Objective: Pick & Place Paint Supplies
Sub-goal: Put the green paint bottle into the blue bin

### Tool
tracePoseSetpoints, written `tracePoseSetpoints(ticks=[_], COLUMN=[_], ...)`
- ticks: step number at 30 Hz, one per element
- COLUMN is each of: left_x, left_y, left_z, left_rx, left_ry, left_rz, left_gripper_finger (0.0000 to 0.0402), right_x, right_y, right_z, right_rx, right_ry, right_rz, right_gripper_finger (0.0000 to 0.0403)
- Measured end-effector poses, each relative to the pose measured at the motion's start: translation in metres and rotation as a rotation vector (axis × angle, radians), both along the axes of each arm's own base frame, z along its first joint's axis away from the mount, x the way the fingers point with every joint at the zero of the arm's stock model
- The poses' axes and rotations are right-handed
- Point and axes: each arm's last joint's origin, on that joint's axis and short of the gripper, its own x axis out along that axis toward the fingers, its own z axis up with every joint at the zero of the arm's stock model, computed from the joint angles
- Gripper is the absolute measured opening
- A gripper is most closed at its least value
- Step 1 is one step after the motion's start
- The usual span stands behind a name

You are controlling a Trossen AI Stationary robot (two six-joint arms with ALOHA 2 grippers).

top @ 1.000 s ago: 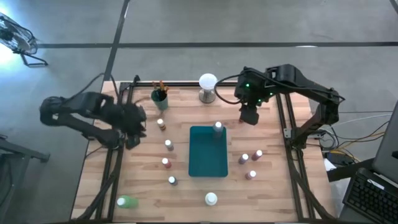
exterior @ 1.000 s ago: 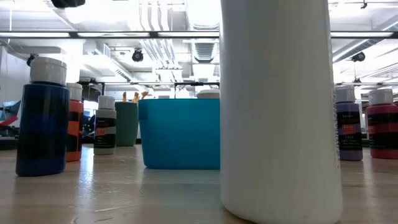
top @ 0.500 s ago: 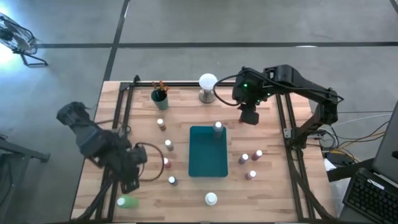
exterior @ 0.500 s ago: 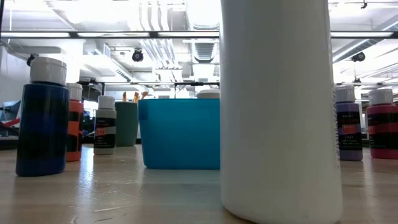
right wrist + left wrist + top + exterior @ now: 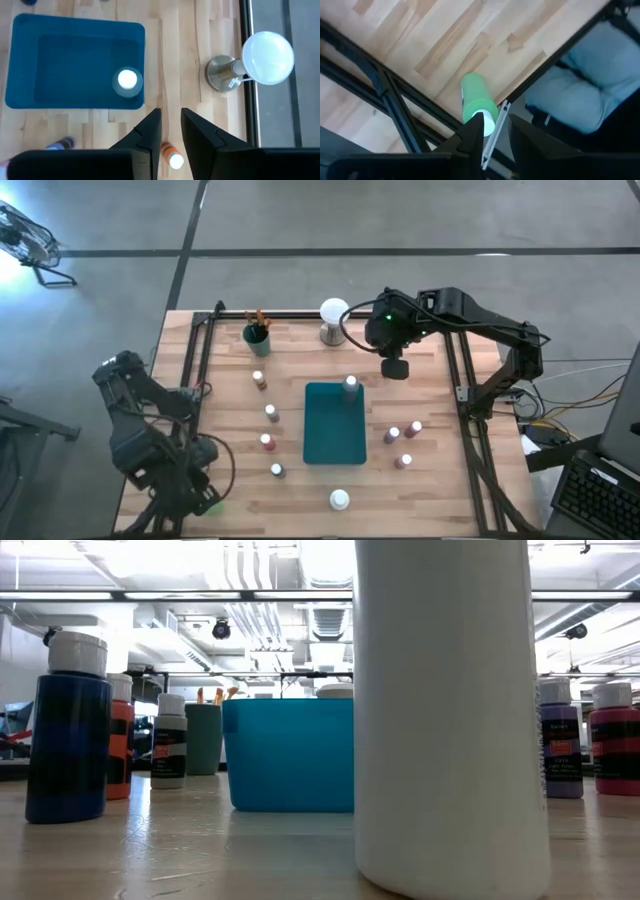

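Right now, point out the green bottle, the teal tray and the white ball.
green bottle [image 5: 476, 98]: left wrist view, its side.
teal tray [image 5: 333, 442]: high view, bare floor.
white ball [image 5: 268, 57]: right wrist view, globe centre.

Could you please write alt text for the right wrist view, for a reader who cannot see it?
The right gripper, fingers slightly apart and empty, hangs over a wooden table. Beyond it a teal tray holds one upright white-capped bottle, and a white ball on a metal base stands beside the tray.
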Motion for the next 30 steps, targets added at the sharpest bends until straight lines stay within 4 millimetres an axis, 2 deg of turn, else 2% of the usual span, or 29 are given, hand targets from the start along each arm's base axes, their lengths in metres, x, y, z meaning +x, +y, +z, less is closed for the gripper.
tracePoseSetpoints(ticks=[6, 11, 19, 25, 30], left_x=[-0.013, -0.015, -0.005, -0.009, -0.01], left_y=[-0.007, -0.023, -0.042, -0.045, -0.044], left_z=[-0.002, -0.017, -0.045, -0.063, -0.066], left_rx=[0.026, -0.011, -0.082, -0.092, -0.087], left_ry=[-0.008, 0.078, 0.078, 0.196, 0.219], left_rz=[0.138, 0.182, 0.148, 0.126, 0.129], left_gripper_finger=[0.0143, 0.0178, 0.0182, 0.0182, 0.0182], right_x=[0.001, 0.001, 0.003, 0.003, 0.003], right_y=[0.0, 0.0, -0.002, -0.003, -0.004], right_z=[-0.003, -0.003, -0.002, -0.001, -0.001], right_rx=[-0.008, -0.012, -0.026, -0.025, -0.025], right_ry=[0.007, 0.008, -0.012, -0.017, -0.018], right_rz=[0.018, 0.025, 0.037, 0.029, 0.026], right_gripper_finger=[0.0081, 0.0098, 0.0116, 0.013, 0.014])
